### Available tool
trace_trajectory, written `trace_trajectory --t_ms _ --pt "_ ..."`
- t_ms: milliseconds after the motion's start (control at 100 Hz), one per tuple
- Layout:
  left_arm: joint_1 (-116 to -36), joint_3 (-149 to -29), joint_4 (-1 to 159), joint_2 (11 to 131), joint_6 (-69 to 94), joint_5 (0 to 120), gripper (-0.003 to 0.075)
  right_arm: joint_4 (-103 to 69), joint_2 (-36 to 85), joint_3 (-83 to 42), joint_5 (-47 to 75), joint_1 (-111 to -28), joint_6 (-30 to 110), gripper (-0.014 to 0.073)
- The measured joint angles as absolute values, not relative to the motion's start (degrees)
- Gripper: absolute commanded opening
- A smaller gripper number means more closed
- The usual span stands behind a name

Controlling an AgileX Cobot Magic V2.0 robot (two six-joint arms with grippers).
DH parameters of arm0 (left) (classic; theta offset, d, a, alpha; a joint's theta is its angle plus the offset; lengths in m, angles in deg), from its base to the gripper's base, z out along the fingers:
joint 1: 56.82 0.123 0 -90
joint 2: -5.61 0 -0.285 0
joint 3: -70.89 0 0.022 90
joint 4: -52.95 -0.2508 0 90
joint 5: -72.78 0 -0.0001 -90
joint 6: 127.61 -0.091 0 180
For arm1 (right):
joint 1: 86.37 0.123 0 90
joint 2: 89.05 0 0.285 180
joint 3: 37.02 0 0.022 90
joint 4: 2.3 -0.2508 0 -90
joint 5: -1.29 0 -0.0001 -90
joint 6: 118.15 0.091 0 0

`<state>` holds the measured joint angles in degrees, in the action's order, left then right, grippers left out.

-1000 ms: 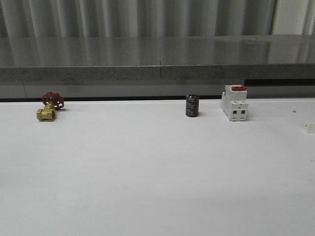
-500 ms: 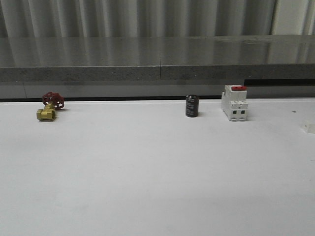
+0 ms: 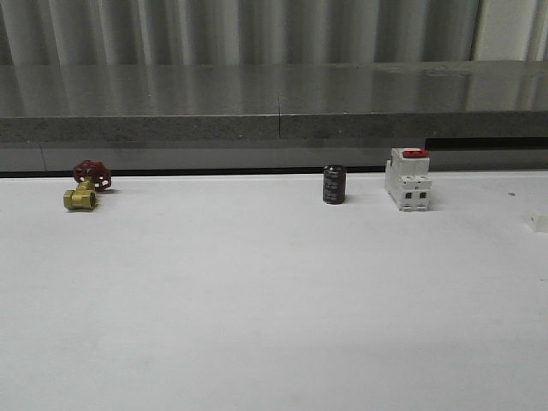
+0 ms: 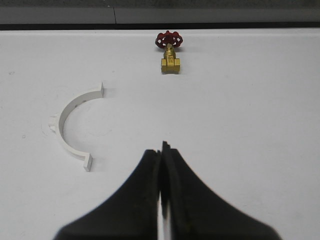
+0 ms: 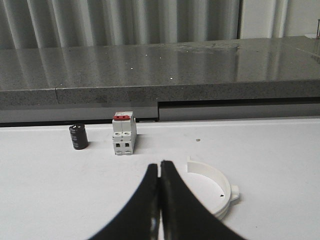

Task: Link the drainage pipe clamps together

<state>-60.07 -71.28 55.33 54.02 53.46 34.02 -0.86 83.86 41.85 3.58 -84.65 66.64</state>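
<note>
While both halves are lying apart: nothing is being joined yet.
Left end effector (image 4: 161, 150): fingers are pressing together, clenched on nothing.
Right end effector (image 5: 160, 167): likewise clenched, carrying nothing.
Left clamp half (image 4: 67, 127): lying flat on the white worktop (image 4: 250, 125), near the fingertips, the brass valve (image 4: 170, 50) sitting farther off.
Right clamp half (image 5: 216, 187): lying flat just beside the fingertips, short of the breaker (image 5: 123, 132) and black cylinder (image 5: 78, 136).
Risk: thin, flat arcs are probably sliding under closed or badly centred fingers.
Risk: end tabs are likely missing each other if either half is tilting.
</note>
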Motion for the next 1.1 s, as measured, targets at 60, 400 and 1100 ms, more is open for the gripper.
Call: trace_trajectory --t_ms 60,400,1100 --pt "-60.07 -71.28 55.33 54.24 53.46 33.93 0.0190 -0.86 83.86 41.85 3.58 -84.65 66.64 -0.0066" --pt "-60.07 -71.42 55.53 54.59 53.46 33.90 0.0547 -0.86 83.86 41.85 3.58 -84.65 66.64 -0.0066" --pt "-44.89 -92.70 56.57 95.98 46.79 32.74 0.0547 -0.86 83.86 41.85 3.58 -84.65 66.64 -0.0066"
